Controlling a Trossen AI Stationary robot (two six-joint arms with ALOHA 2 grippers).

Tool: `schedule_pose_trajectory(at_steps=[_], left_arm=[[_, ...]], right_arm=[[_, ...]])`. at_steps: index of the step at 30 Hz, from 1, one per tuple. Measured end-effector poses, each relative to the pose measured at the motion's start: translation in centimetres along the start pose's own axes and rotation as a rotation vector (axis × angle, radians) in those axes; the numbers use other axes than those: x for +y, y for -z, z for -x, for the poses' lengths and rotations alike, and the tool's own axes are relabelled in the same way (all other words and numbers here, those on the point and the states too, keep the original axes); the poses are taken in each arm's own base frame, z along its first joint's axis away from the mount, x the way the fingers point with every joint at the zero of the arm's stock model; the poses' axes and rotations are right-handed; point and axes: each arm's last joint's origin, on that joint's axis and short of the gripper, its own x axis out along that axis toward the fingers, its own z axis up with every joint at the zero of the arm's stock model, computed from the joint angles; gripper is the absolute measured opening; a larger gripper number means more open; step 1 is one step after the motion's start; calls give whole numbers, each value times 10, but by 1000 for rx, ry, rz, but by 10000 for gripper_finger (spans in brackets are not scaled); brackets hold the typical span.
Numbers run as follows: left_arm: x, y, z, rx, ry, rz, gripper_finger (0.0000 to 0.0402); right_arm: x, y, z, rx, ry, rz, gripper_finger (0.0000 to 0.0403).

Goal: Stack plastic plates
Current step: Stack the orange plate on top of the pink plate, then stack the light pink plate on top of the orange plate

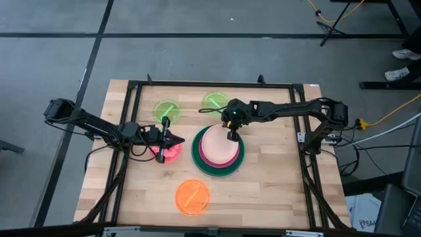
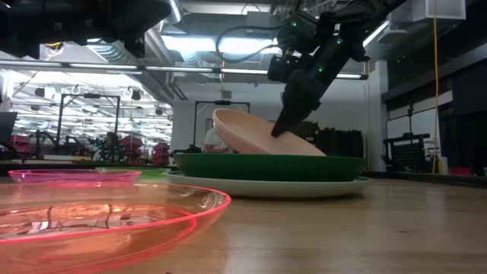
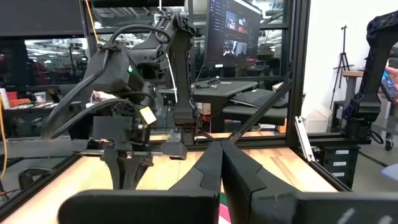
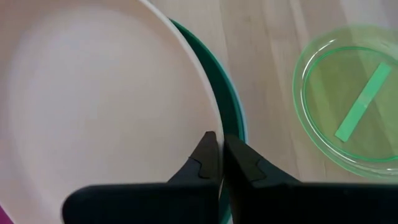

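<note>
A stack stands mid-table: a light blue plate (image 2: 266,187) at the bottom, a dark green plate (image 1: 197,158) on it, and a magenta plate (image 1: 208,158) inside that. On top, a peach plate (image 1: 219,146) sits tilted, with my right gripper (image 4: 217,152) shut on its rim. My left gripper (image 1: 177,140) hangs shut and holding nothing above a small red-pink plate (image 1: 168,153) left of the stack. My right gripper pinches the peach plate's rim (image 4: 213,121) on its far right side between its two fingers, slanting down from the far right. The plate is tilted: its left side (image 2: 221,116) is raised and its right side (image 2: 316,151) rests inside the dark green plate.
Two small translucent green plates (image 1: 168,110) (image 1: 216,102) lie flat near the far edge, and an orange plate (image 1: 193,196) lies near the front edge. A dark frame (image 1: 131,99) borders the tabletop. Bare wood lies right of the stack.
</note>
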Motion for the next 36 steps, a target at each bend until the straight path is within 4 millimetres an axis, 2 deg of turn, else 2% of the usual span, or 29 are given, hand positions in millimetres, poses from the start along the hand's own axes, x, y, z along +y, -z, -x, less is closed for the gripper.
schedule_pose_trajectory(at_steps=[5, 13, 17, 23, 27, 31, 36], left_arm=[[0, 0, 0, 0, 0, 0, 4], [0, 0, 0, 0, 0, 0, 4], [0, 0, 0, 0, 0, -1, 4], [0, 1, 0, 10, 0, -2, 4], [0, 0, 0, 4, 0, -1, 4], [1, 0, 0, 2, -19, 16, 4], [3, 1, 0, 9, -97, 23, 18]], right_arm=[[0, 0, -3, -2, 1, 0, 14], [-2, -1, -8, -21, 34, 13, 94], [-2, -4, -3, -44, 62, 52, 125], [0, -12, 28, -108, 69, 94, 138], [3, -10, 54, -136, 64, 99, 138], [6, 5, 70, -163, 69, 101, 138], [9, 30, 79, -207, 78, 95, 138]])
